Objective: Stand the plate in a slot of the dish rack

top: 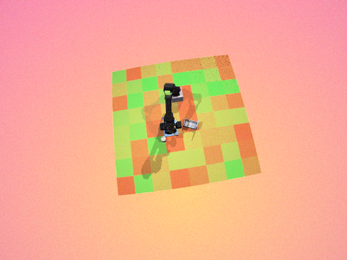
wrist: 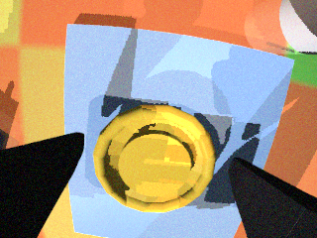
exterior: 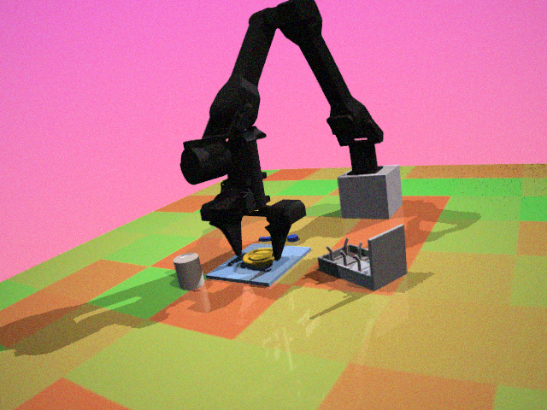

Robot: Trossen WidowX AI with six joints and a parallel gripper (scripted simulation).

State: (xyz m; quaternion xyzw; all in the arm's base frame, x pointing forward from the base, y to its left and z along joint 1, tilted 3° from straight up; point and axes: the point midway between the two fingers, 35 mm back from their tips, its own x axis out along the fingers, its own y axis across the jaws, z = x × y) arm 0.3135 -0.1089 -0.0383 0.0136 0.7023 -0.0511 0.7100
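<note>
A round yellow plate [exterior: 258, 258] [wrist: 156, 161] lies flat on a light blue mat [exterior: 289, 255] [wrist: 81, 64]. My gripper [exterior: 258, 258] [wrist: 158, 154] is open and points down, with one fingertip on either side of the plate, just above the mat. Gaps show between both fingers and the plate's rim in the wrist view. In the top view the arm hides the plate. The grey dish rack [top: 190, 123] [exterior: 353, 274] stands to the right of the mat, with several upright rails, a taller wall at one end and no plate in it.
A light grey cylinder [top: 163, 138] [exterior: 189, 271] [wrist: 299, 30] stands beside the mat, on the side away from the rack. A blue spoon-like item [exterior: 292, 237] lies behind the mat. The arm's grey base block [top: 177, 97] [exterior: 364, 198] stands farther back.
</note>
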